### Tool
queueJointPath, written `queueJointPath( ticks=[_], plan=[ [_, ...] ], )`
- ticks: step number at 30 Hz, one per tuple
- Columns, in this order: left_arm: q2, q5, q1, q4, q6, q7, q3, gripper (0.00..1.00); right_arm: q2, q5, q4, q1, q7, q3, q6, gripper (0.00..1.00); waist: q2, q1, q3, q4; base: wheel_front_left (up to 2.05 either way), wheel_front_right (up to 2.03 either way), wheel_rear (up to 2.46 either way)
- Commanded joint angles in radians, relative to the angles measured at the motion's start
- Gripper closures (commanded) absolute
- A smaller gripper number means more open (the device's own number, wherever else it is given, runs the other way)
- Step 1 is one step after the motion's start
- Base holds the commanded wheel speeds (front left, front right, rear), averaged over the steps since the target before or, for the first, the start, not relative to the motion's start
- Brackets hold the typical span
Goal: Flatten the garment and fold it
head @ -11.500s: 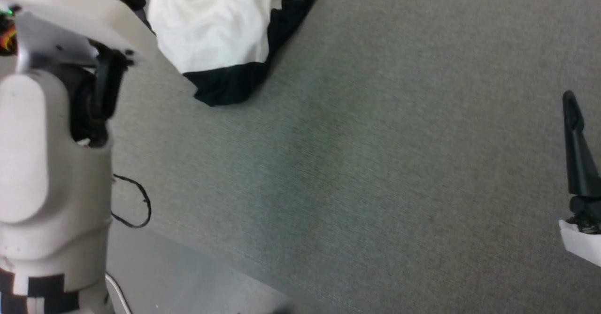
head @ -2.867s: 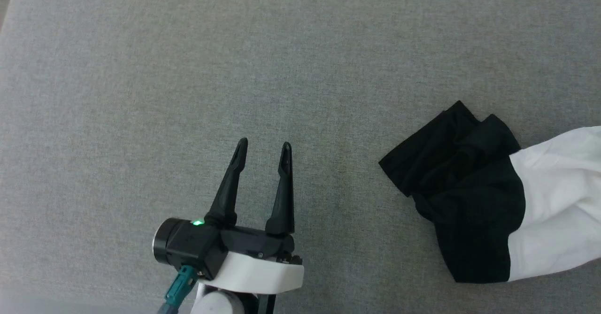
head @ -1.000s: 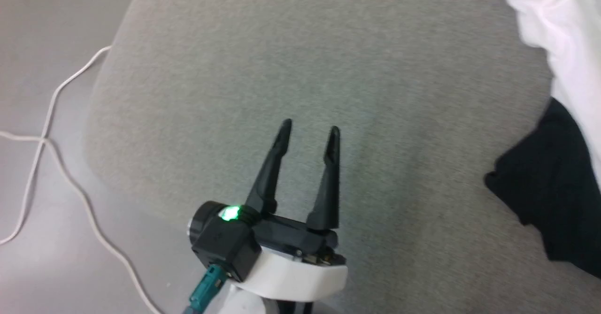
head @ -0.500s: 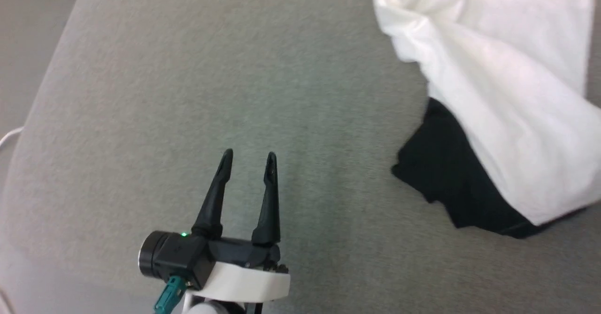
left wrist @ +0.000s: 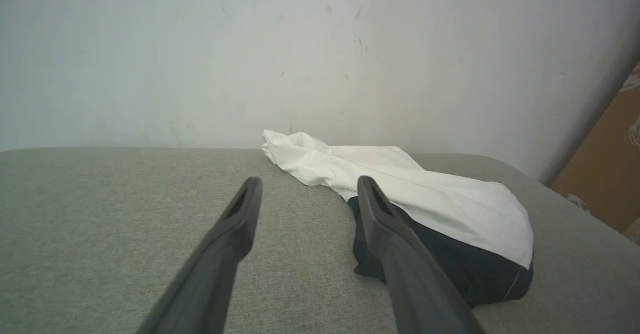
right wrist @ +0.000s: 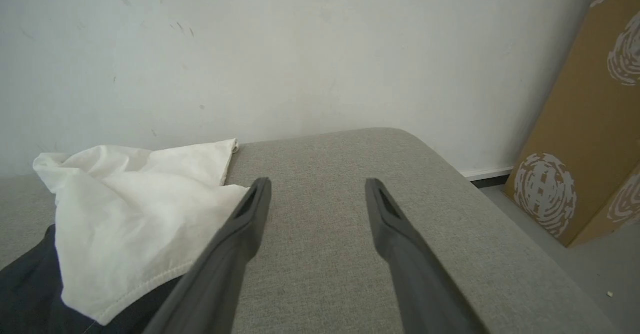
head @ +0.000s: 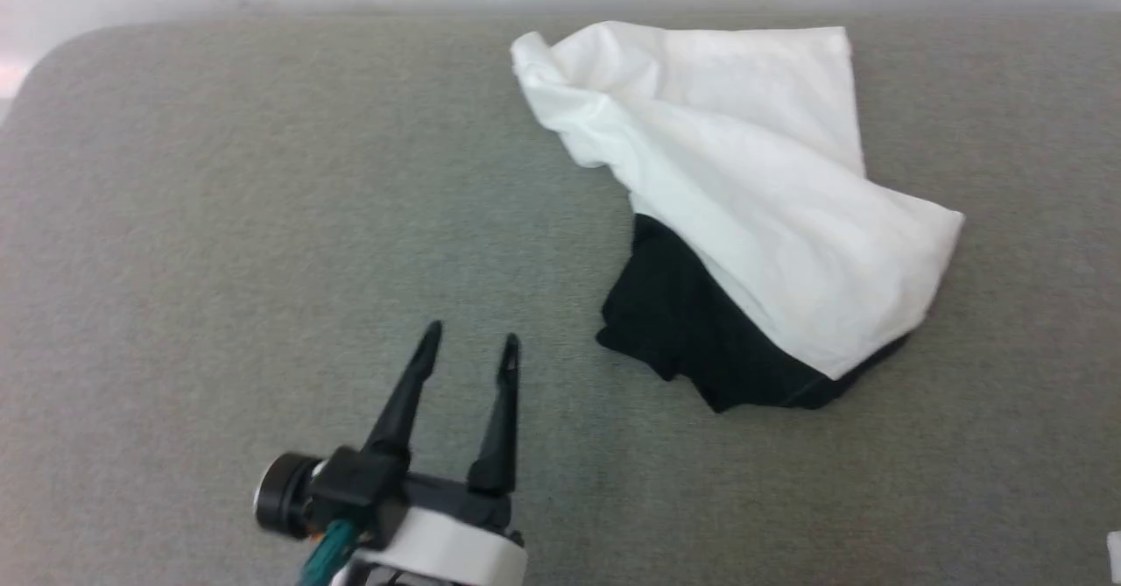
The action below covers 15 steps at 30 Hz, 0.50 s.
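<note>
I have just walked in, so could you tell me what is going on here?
The robot is facing the garment, which lies crumpled on the grey cushion, white cloth over black. The left gripper hovers open short of it, holding nothing. The right gripper is open too, over bare cushion beside it. Flattening has not started.

A white shirt with black sleeves (head: 753,192) lies crumpled, white over black. It sits ahead-right of the left pincer (head: 470,336), apart.

We read no text, label, brand or number anywhere. The nearest thing to a sign is the pale swirl marks (right wrist: 544,190) printed on the brown cardboard box (right wrist: 585,124), right of the right end effector (right wrist: 317,182); they spell nothing.
</note>
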Motion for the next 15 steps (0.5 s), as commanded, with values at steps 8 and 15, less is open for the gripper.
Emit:
queueJointPath(
  ticks=[8, 15],
  plan=[
    [0.011, 0.065, -0.29, 0.125, -0.143, 0.296, -0.145, 0.0, 0.006, -0.016, 0.024, -0.05, -0.045, 0.012, -0.001, 0.0, 0.0, 0.0002, 0.018, -0.094, 0.0, 0.0, 0.0],
    [-0.042, 0.073, -0.456, 0.314, -0.187, 0.528, -0.211, 0.0, 0.007, -0.006, 0.053, -0.082, -0.05, 0.042, -0.001, 0.0, 0.0, 0.0002, 0.071, -0.115, 0.0, 0.0, 0.0]
  ],
)
